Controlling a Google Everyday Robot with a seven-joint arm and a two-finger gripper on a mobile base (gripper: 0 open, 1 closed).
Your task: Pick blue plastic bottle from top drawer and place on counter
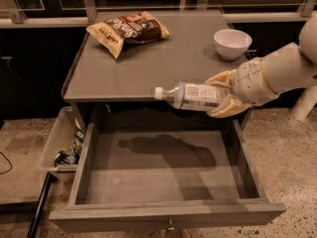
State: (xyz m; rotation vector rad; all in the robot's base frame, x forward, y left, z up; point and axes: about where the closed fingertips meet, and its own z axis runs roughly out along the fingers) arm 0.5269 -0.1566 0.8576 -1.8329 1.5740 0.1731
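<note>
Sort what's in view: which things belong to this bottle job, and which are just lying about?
Job: bottle, held sideways in the end effector at the front edge of the counter, above the open drawer.
Lying about: chip bag and white bowl on the counter; plastic bin of clutter left of the drawer.
</note>
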